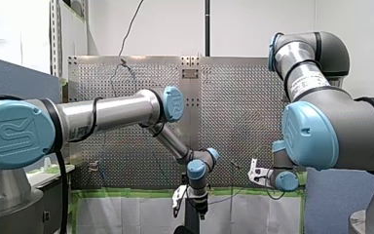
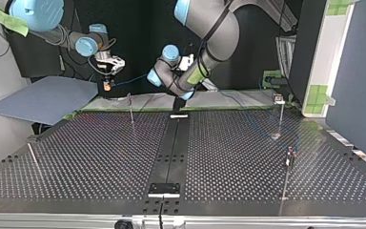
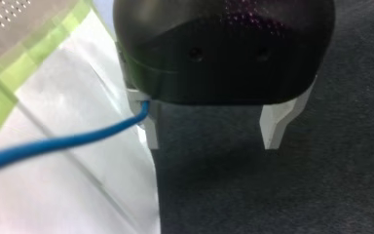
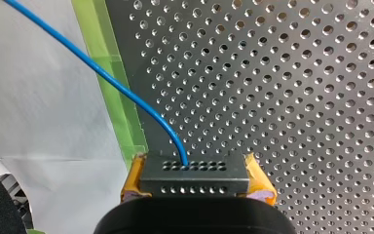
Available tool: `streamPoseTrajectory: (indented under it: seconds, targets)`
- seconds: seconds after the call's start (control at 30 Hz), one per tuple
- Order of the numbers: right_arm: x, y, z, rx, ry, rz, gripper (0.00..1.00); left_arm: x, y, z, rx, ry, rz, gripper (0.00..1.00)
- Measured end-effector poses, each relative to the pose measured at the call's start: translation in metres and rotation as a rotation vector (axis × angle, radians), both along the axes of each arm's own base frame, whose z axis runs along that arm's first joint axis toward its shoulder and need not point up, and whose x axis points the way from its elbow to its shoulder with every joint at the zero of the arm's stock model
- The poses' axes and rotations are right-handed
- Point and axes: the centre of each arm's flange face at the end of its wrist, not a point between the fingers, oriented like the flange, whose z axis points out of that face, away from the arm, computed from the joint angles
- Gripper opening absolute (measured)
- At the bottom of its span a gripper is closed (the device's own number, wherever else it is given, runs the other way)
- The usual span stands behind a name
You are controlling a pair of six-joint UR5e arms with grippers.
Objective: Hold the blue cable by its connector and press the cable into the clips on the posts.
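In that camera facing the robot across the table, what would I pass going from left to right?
Grey-blue board → right arm's fingers, shut on the connector → thin post → left arm → post with a clip.

The cable (image 4: 126, 92) is bright blue. Its connector (image 4: 195, 178) is grey with two rows of small holes. The pads (image 4: 132, 181) are yellow. The table (image 4: 297, 97) is silver-grey with a regular grid of holes, and the tape (image 4: 109, 73) is green.
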Motion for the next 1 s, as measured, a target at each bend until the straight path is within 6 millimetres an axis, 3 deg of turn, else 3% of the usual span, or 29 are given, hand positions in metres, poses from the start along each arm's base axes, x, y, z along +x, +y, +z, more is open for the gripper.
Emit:
streamPoseTrajectory:
  seconds: [0.33, 0.43, 0.47, 0.5, 0.53, 0.57, 0.6, 0.63, 0.67, 1.0]
  targets:
    - [0.001, 0.000, 0.000, 0.001, 0.000, 0.002, 0.00, -0.010, 0.010, -0.012, 0.007, 0.032, -0.007, 1.00]
    - [0.002, 0.001, 0.000, 0.001, 0.000, 0.003, 0.00, -0.011, 0.011, -0.013, 0.011, 0.034, -0.012, 0.93]
    - [0.002, 0.000, 0.000, 0.001, 0.000, 0.003, 0.00, -0.011, 0.012, -0.014, 0.014, 0.034, -0.015, 0.74]
    - [0.002, 0.000, 0.000, 0.001, 0.000, 0.003, 0.00, -0.011, 0.012, -0.014, 0.019, 0.033, -0.020, 0.74]
    - [0.002, 0.001, 0.000, 0.001, 0.000, 0.003, 0.00, -0.011, 0.012, -0.013, 0.024, 0.032, -0.024, 0.57]
    - [0.002, 0.001, 0.000, 0.001, 0.000, 0.003, 0.00, -0.011, 0.013, -0.013, 0.032, 0.029, -0.028, 0.27]
    - [0.002, 0.001, 0.000, 0.002, 0.001, 0.003, 0.00, -0.011, 0.013, -0.013, 0.042, 0.023, -0.034, 0.27]
    - [0.002, 0.001, 0.000, 0.003, 0.001, 0.003, 0.00, -0.011, 0.013, -0.013, 0.050, 0.018, -0.039, 0.05]
    - [0.002, 0.001, 0.000, 0.003, 0.001, 0.004, 0.00, -0.011, 0.013, -0.013, 0.059, 0.012, -0.045, 0.00]
    - [0.002, 0.001, 0.000, 0.004, 0.002, 0.005, 0.00, -0.015, 0.011, -0.011, 0.138, -0.043, -0.087, 0.00]
